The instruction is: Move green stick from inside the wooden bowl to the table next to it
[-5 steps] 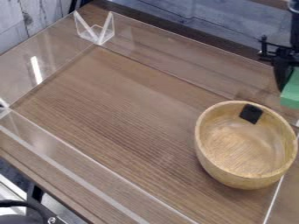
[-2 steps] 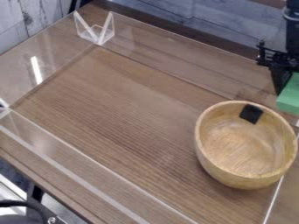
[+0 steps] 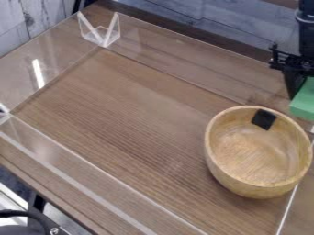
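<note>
The wooden bowl sits at the right of the table, near its front edge. My gripper hangs at the frame's right edge, just behind and above the bowl's far rim. It is shut on the green stick, which pokes out below the black fingers and is partly cut off by the frame. The stick is clear of the bowl's inside, and whether its lower end touches the table is hidden.
A small black patch is stuck on the bowl's inner far wall. Low clear acrylic walls run along the table's edges. A clear bracket stands at the back left corner.
</note>
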